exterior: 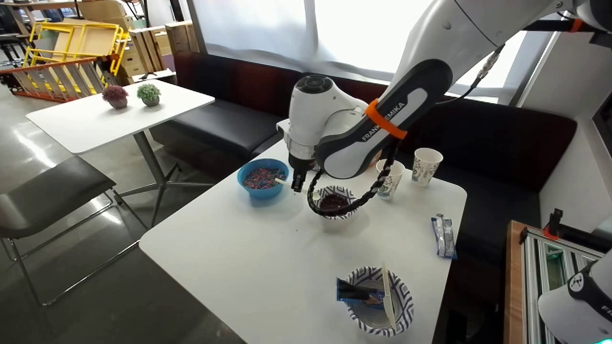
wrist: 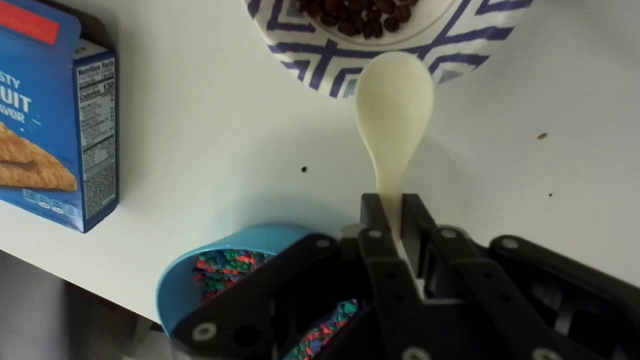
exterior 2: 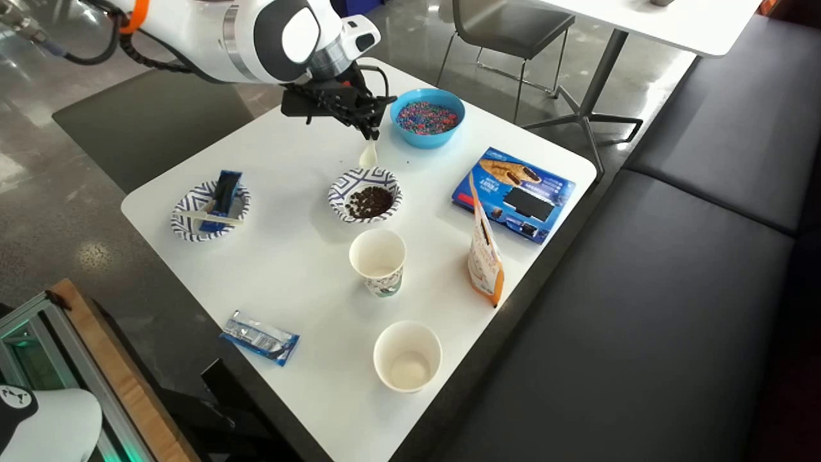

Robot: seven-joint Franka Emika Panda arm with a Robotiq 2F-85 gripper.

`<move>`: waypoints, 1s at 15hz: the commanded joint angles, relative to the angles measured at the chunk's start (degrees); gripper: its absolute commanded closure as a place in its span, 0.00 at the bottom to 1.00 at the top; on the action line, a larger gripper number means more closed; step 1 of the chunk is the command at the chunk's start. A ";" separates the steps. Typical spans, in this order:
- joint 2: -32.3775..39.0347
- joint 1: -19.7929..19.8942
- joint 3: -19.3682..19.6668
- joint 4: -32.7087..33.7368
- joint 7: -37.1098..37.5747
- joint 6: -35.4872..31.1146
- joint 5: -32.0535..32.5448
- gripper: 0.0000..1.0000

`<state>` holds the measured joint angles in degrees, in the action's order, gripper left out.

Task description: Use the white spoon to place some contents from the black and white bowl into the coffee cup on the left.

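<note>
My gripper (wrist: 392,212) is shut on the handle of the white spoon (wrist: 395,100). The spoon's scoop holds nothing visible and overlaps the near rim of the black and white bowl (wrist: 320,60) in the wrist view. Dark brown beans (exterior 2: 369,202) lie inside that bowl. In an exterior view the gripper (exterior 2: 372,131) hangs beside the bowl, the spoon (exterior 2: 369,155) pointing down toward its rim. Two white paper cups stand upright past the bowl: a closer cup (exterior 2: 385,282) and a farther cup (exterior 2: 408,372). Both look empty; which is the coffee cup on the left, I cannot tell.
A blue bowl (exterior 2: 426,141) of coloured bits stands close by the gripper. On the table are a blue snack box (exterior 2: 513,192), an upright pouch (exterior 2: 485,266), a wrapper (exterior 2: 260,335) and a patterned dish (exterior 2: 183,224) with wrapper and spoon. A cable (exterior: 363,200) loops under the arm.
</note>
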<state>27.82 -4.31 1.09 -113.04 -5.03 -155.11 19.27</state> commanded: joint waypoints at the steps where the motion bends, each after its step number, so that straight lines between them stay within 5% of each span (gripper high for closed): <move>1: -5.57 -0.48 3.03 -9.40 3.43 -7.90 0.88 0.96; 3: -6.04 -0.71 4.38 -11.56 3.76 -11.78 0.98 0.96; 4: -3.66 -0.26 3.53 -7.34 1.46 -8.79 -0.12 0.86; 15: -4.37 -0.46 4.71 -10.67 4.29 -12.06 -1.54 0.96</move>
<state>22.94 -4.51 5.19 -122.85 -2.33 -165.66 18.81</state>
